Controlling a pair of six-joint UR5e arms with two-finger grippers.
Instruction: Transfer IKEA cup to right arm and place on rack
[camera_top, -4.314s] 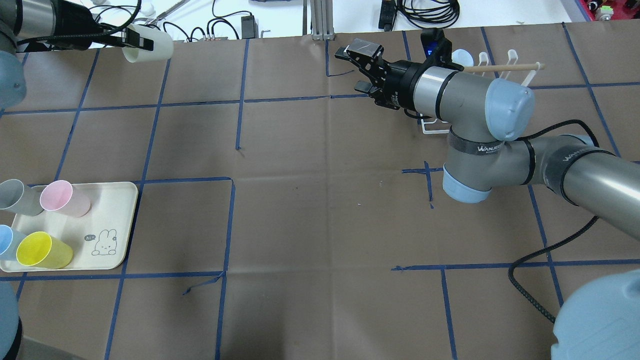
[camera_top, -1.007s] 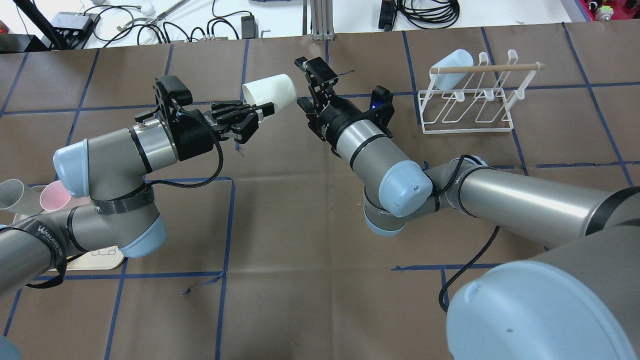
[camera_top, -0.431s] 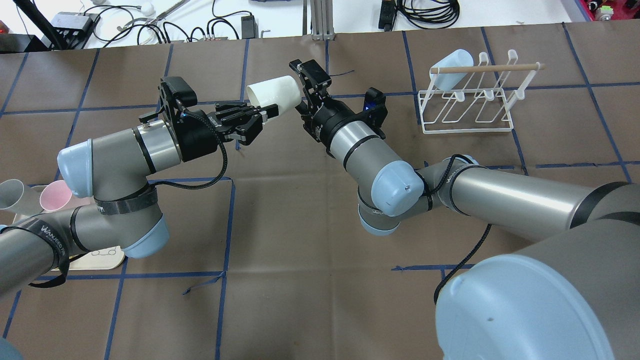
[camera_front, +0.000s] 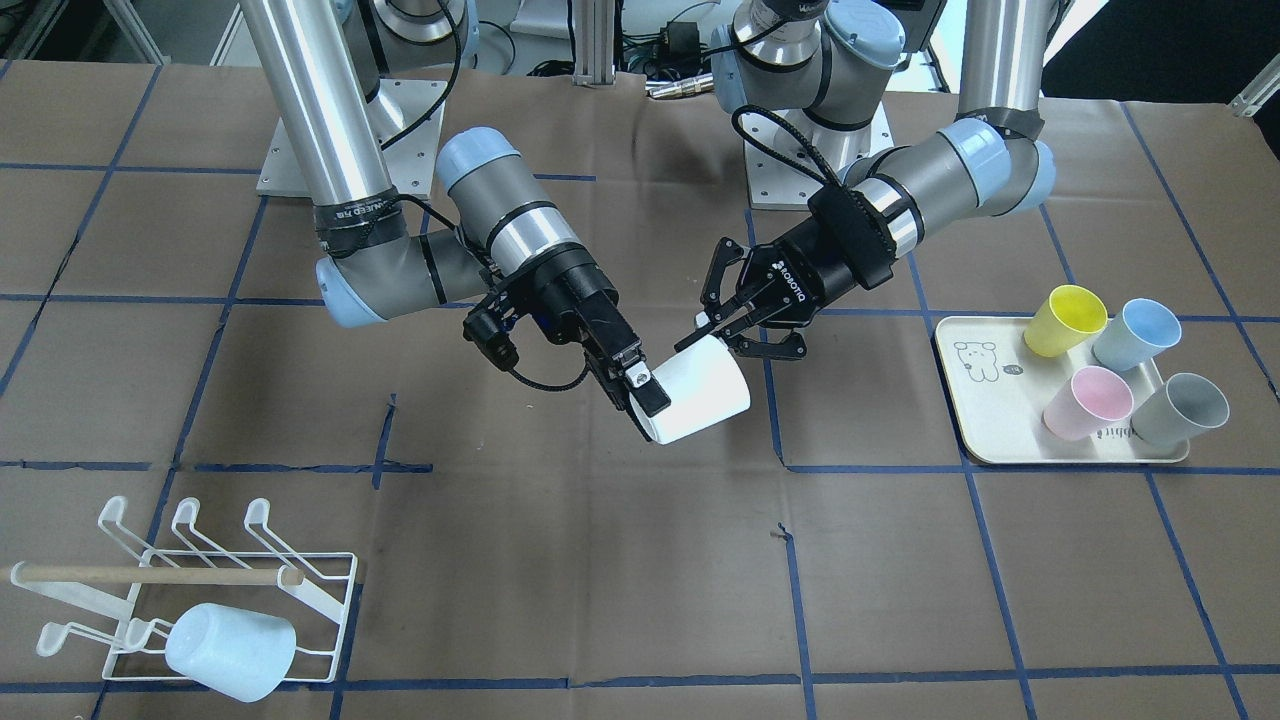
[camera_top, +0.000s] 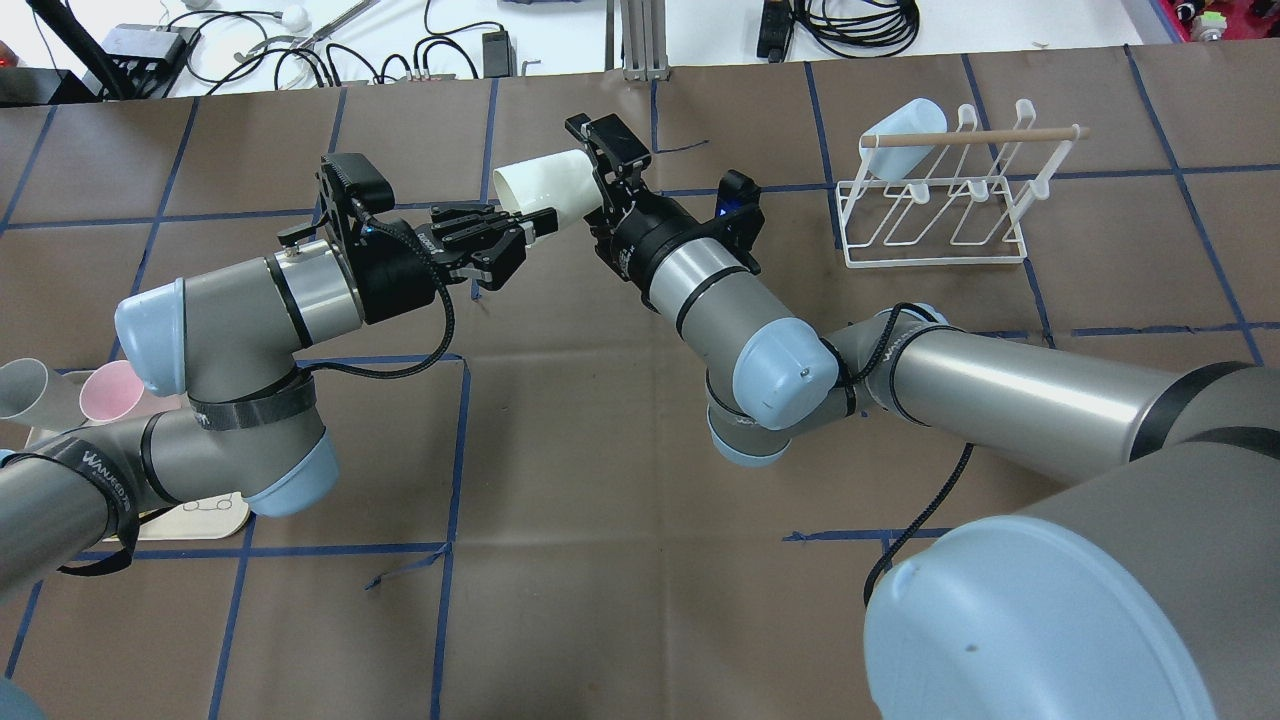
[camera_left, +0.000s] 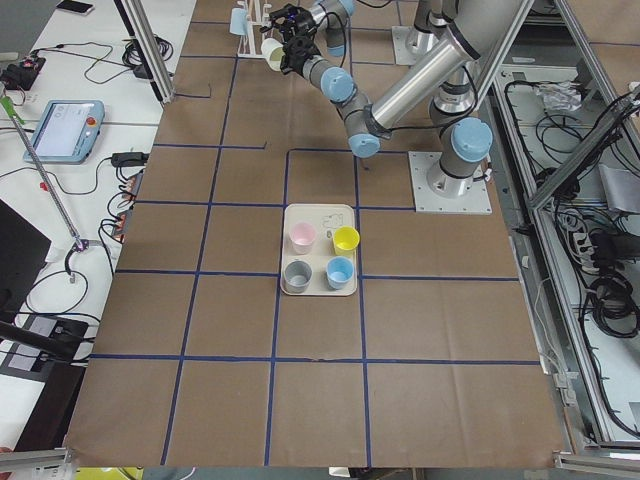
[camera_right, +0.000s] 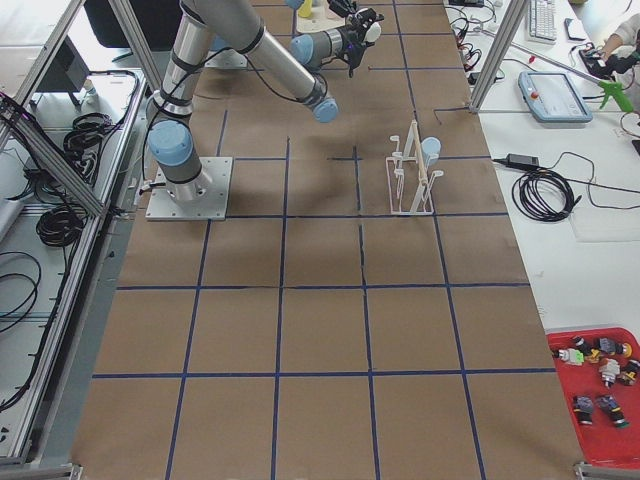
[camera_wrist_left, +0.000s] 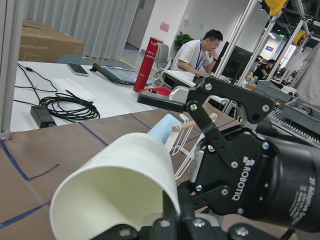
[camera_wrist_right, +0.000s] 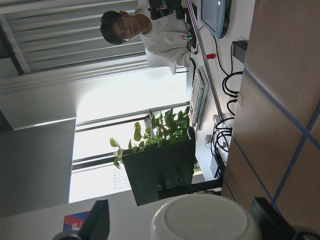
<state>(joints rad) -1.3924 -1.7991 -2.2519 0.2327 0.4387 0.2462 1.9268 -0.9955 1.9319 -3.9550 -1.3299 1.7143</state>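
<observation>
The white IKEA cup (camera_top: 545, 180) hangs on its side above the table's far middle, and also shows in the front view (camera_front: 705, 400). My left gripper (camera_top: 533, 220) is shut on the cup's rim; in the left wrist view the cup (camera_wrist_left: 115, 195) fills the lower left. My right gripper (camera_top: 592, 168) is open, its fingers (camera_wrist_right: 100, 222) standing either side of the cup's base (camera_wrist_right: 205, 220) without pressing it. The white wire rack (camera_top: 935, 210) with its wooden dowel stands at the far right.
A light-blue cup (camera_top: 900, 125) hangs on the rack's left end. The cream tray (camera_front: 1000, 410) holds yellow (camera_front: 1065, 320), blue, pink and grey cups on the robot's left. Cables lie beyond the table's far edge.
Both arms came to the middle. Over the last second the right gripper moved left until its open fingers straddle the cup's base. The left gripper still holds the rim.
</observation>
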